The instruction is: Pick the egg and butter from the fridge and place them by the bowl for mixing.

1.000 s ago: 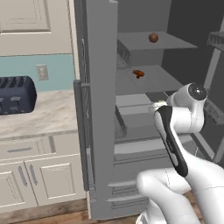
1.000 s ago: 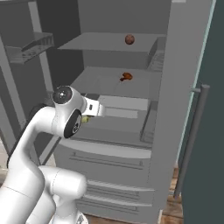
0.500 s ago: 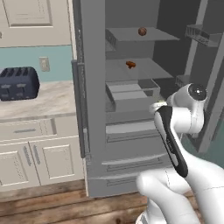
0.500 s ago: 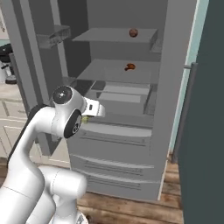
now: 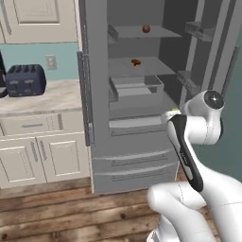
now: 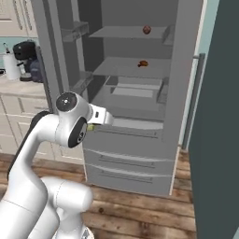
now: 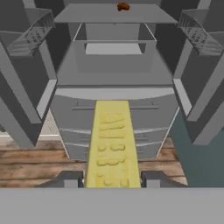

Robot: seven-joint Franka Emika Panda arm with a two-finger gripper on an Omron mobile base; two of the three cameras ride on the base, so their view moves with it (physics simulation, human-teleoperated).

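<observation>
The gripper (image 7: 112, 178) is clamped on the butter (image 7: 112, 144), a pale-yellow stick that runs lengthwise out between the 2 dark fingertips (image 7: 70, 178) in the hand view. In the left base view the butter's end (image 5: 173, 112) peeks out beside the arm's wrist, in front of the open fridge (image 5: 94, 118) and level with its upper drawer fronts. In the right base view a sliver of it (image 6: 91, 126) shows just below the hand.

The egg (image 5: 146, 29) sits on the fridge's top shelf, towards the right. On the shelf below lies an orange-brown lumpy item (image 5: 135, 62). Under that shelf is a clear drawer (image 5: 134, 87).

Left of the fridge, a dark toaster (image 5: 24, 80) stands on the pale stone counter (image 5: 52, 97) above white cabinets (image 5: 42, 156).
</observation>
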